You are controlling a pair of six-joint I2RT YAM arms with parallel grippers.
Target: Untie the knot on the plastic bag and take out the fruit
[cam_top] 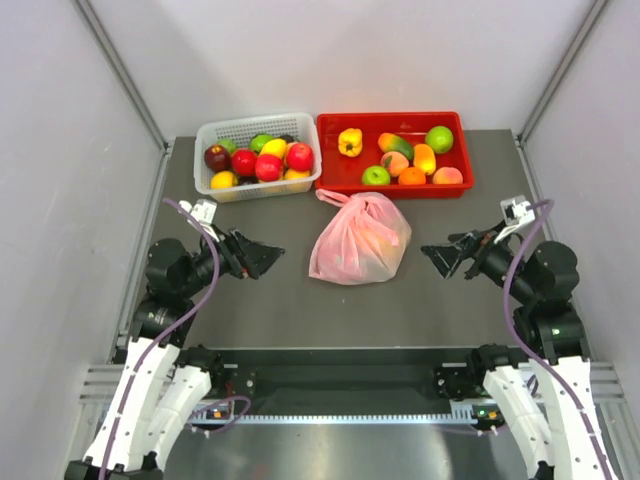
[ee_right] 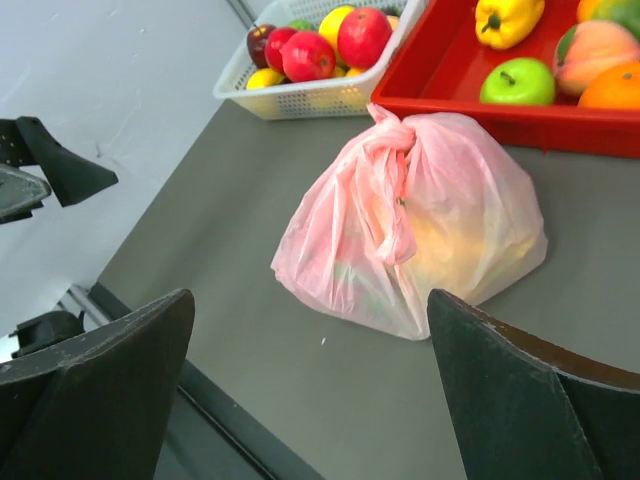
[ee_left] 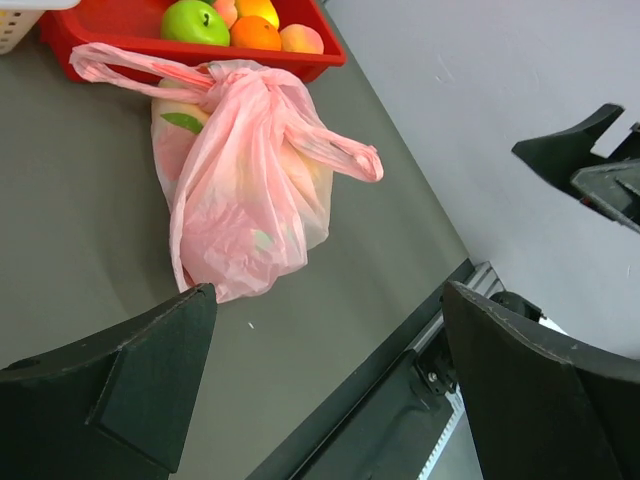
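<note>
Left gripper point(cam_top: 262, 256): jaws spread wide, nothing between them and nothing touched. It hovers above the table point(cam_top: 300, 310) and points rightward at the bag.

Right gripper point(cam_top: 440, 258): jaws equally wide apart, empty, no contact. It points leftward and faces the left gripper across the bag.

Plastic bag point(cam_top: 358, 240): rests on the table between the two grippers, clear of both. Its far side lies just beside the near wall of the red tray point(cam_top: 330, 170); contact with the tray cannot be confirmed.

Knot point(ee_right: 395, 135): tied, at the far upper end of the bag on the tray side. It is not on the side facing either set of fingertips.

Loop handles point(ee_left: 340, 150): one loop trails toward the tray, the other droops over the bag's flank.

Bag axis: runs from the knot at the far end to the bulging bottom at the near end, crosswise to the line joining the grippers.

Nearer arm: the right gripper appears slightly closer to the bag body. The knot sits about midway between the two, so either arm must reach forward and inward.

Fruit point(ee_right: 440, 240): inside the bag, visible only as yellowish shapes through the plastic. None has been removed.

White basket point(cam_top: 205, 185): left of the tray, close to the bag.
</note>
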